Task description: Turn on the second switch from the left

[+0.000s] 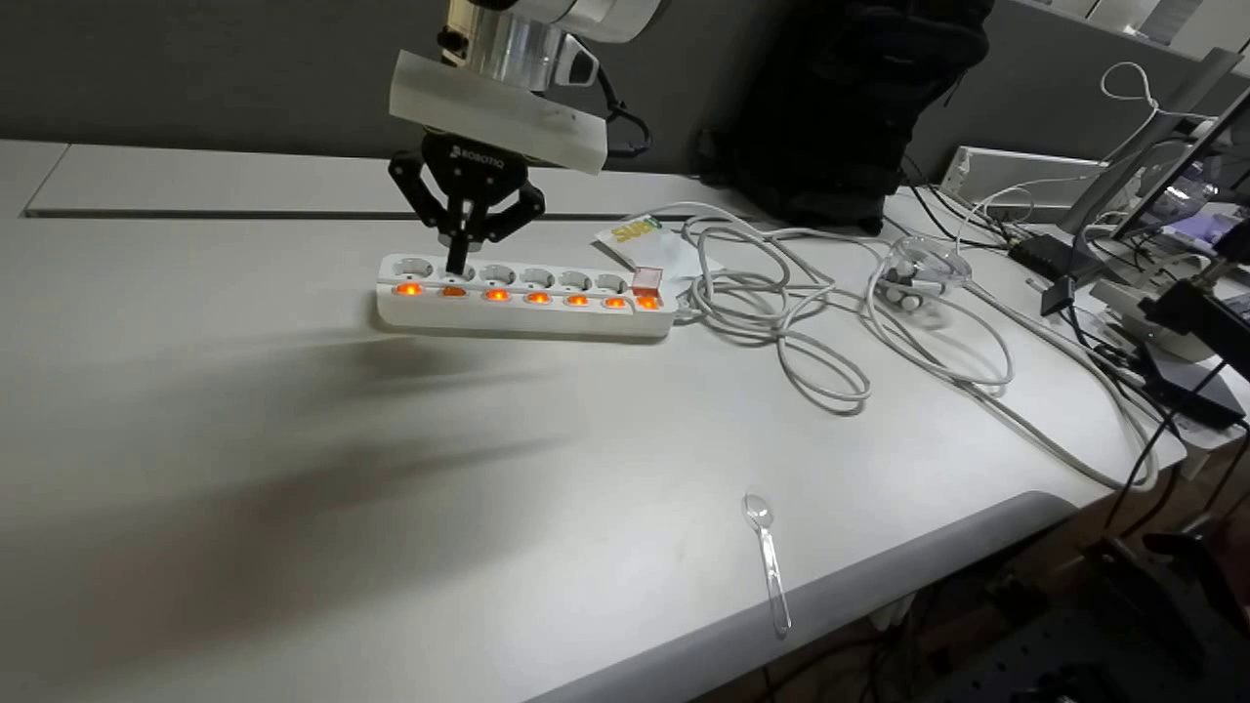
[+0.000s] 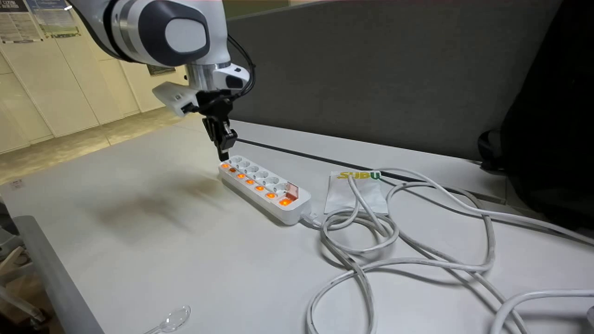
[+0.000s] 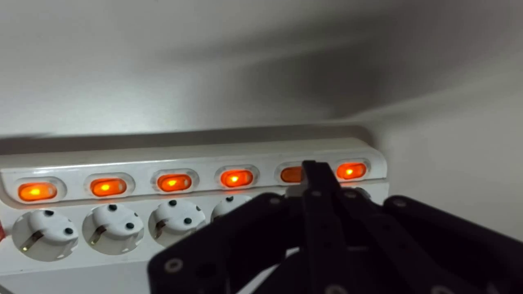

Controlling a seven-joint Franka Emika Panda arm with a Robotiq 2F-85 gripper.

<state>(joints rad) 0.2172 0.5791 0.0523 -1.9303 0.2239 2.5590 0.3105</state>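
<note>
The white power strip [image 1: 522,317] lies on the table with a row of orange switches; it also shows in an exterior view [image 2: 255,197] and the wrist view [image 3: 257,155]. The second switch from the end without the cable is dull and unlit; the others glow. It is dull as well in an exterior view [image 2: 232,170] and in the wrist view [image 3: 290,174], where a fingertip covers its right part. My gripper [image 1: 456,262] is shut and empty, pointing down over the strip by this switch; it also shows in the wrist view [image 3: 320,165]. Whether it touches the switch I cannot tell.
A coiled white cable [image 1: 742,283] lies beside the strip, with a white paper packet [image 2: 355,192] behind it. A clear plastic spoon [image 1: 770,561] lies near the table's front edge. A black backpack [image 1: 840,107] stands against the grey partition [image 2: 371,83].
</note>
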